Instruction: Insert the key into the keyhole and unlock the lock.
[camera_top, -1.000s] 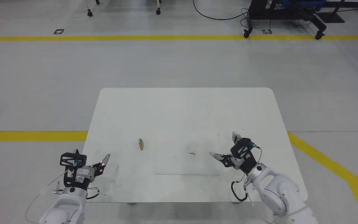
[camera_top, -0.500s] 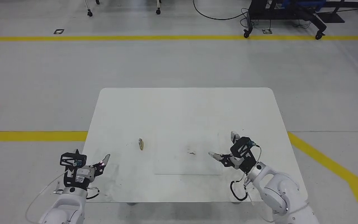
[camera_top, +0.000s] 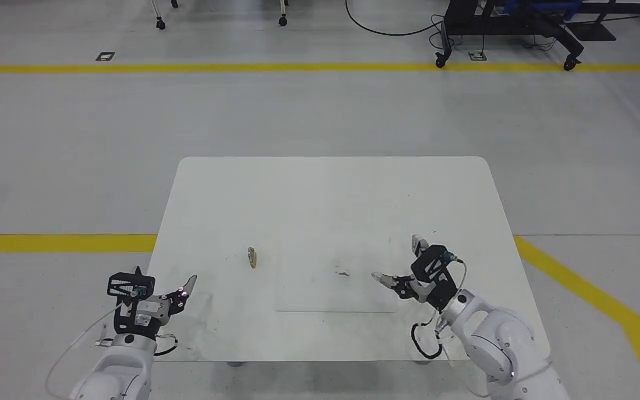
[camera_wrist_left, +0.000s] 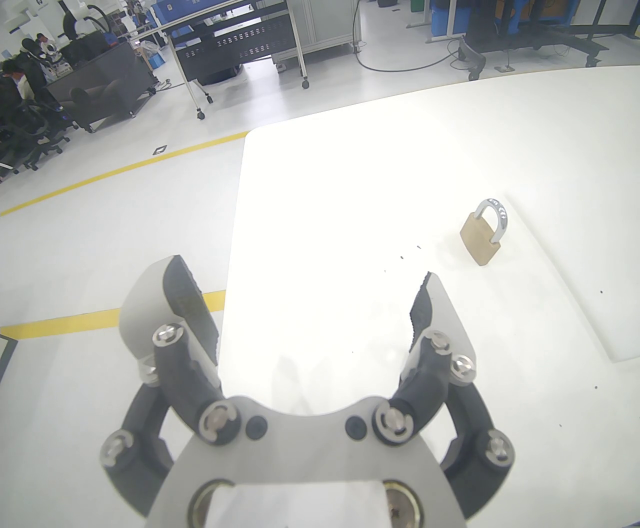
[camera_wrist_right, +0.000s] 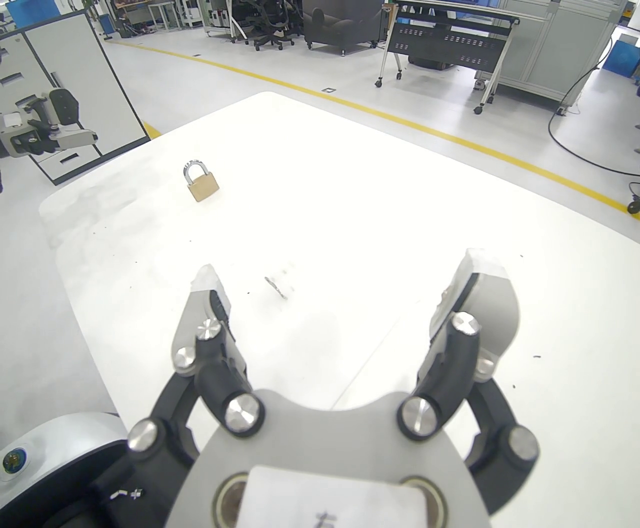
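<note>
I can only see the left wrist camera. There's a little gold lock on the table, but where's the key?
Observer: The key lies flat on the table, just ahead of the right gripper.
Operator: Is that gripper holding something?
Observer: No, it is open and empty, above the table.
Operator: Is the key touching the lock?
Observer: No. From the top view, the key lies well apart from the padlock, roughly between it and the right gripper.
</note>
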